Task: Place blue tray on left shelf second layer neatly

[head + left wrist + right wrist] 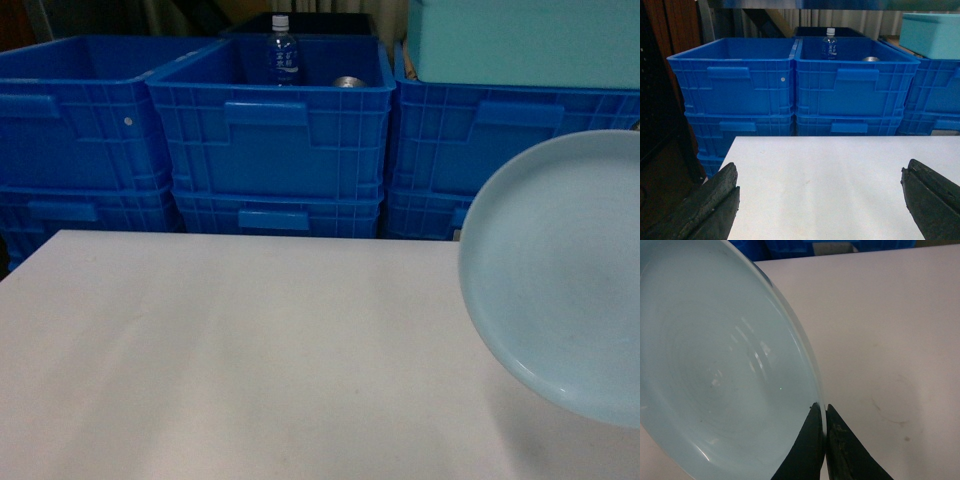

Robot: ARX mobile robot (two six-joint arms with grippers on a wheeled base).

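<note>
The left fingers (697, 210) gape wide over the bare bench (230, 350), while at the frame's right the right fingers (832, 450) pinch only the blue tray's (560, 280) rim, so it could slip or tilt in transit.

The blue tray (560, 280) is above the right side of the desk (250, 350); stacked crates (270, 140) stand behind, 1 holding a bottle (282, 50).
</note>
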